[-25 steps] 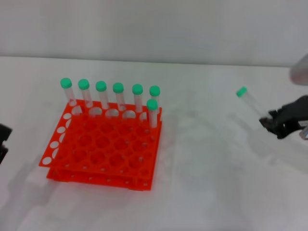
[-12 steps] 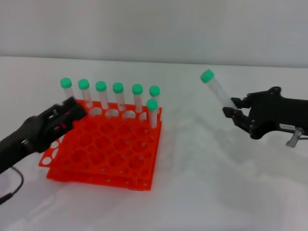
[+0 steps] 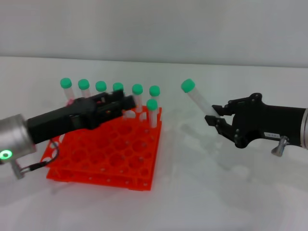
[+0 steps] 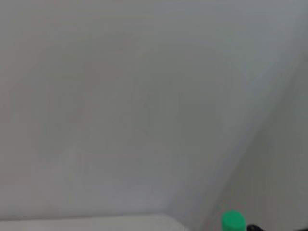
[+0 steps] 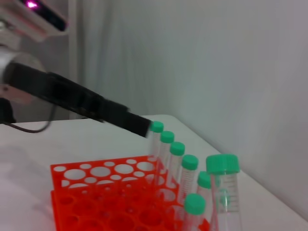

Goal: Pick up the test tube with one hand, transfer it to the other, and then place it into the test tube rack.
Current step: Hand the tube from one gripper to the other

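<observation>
My right gripper, black, is shut on the lower end of the test tube, held tilted above the table right of the rack, green cap up and leaning left. The tube also shows in the right wrist view, and its cap in the left wrist view. My left gripper, on a silver wrist with a green light, reaches over the orange-red rack towards the tube, a short gap away. It also shows in the right wrist view.
Several green-capped tubes stand upright along the rack's far row, one a row nearer at the right corner. The left arm passes just in front of them. White table lies around, a pale wall behind.
My left arm has swung in from the left across the rack towards the tube. My right gripper has carried the tube leftwards, closer to the rack.
</observation>
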`<state>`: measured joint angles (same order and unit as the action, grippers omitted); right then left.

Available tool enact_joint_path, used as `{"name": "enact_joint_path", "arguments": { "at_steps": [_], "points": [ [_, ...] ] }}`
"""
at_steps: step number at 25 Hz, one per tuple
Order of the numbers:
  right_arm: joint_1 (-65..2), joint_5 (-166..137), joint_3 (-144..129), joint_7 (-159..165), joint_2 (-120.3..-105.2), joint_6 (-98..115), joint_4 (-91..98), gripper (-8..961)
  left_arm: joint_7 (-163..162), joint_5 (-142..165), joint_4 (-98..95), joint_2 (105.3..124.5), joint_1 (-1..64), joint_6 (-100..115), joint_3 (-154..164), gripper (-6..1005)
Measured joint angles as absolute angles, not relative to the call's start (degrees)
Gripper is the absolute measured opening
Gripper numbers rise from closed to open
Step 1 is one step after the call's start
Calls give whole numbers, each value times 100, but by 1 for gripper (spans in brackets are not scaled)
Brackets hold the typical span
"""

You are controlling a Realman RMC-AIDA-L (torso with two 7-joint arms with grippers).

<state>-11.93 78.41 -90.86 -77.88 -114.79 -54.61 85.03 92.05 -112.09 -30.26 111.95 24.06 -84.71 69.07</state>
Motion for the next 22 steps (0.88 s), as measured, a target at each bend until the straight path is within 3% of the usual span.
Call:
{"name": "enact_joint_path", "arguments": {
  "at_steps": [11, 22],
  "points": [
    [-1346, 7809, -9201, -7778, -11485, -5474, 8501, 199, 9207, -10320, -3720, 11614, 2627, -8020, 6900, 606],
    [-1423, 7796, -9465, -7740, -11495, -5520, 8508, 199, 9818, -10194, -3753, 11840, 2684, -7957, 6899, 604]
  ]
}}
